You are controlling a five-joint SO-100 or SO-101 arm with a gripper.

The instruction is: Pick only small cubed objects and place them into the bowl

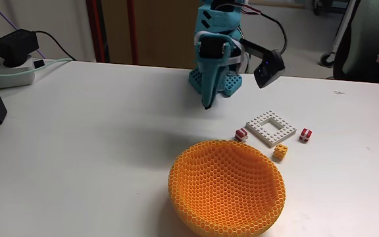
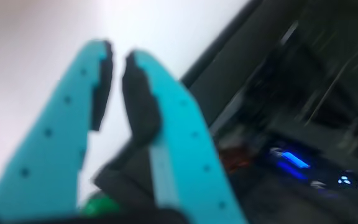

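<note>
The gripper (image 1: 207, 104) hangs point-down near the arm's base, up behind the bowl (image 1: 227, 189) in the fixed view, and it carries nothing. In the wrist view the two fingers (image 2: 145, 99) sit almost together, a thin gap between the dark pads and nothing inside it, so call it all but closed and empty.

Now the cubes: all three lie on the table just behind the bowl's far rim, grouped around the white frame plate (image 1: 270, 127). One red-and-white cube (image 1: 241, 134) sits left of the plate, the yellow cube (image 1: 279, 153) at its near corner beside the bowl, and the other red-and-white cube (image 1: 305, 135) to its right.

So from the gripper the targets lie forward and to the right in the fixed view, and the left-hand red cube looks the nearest reach. The fingers will likely need to spread first.
</note>
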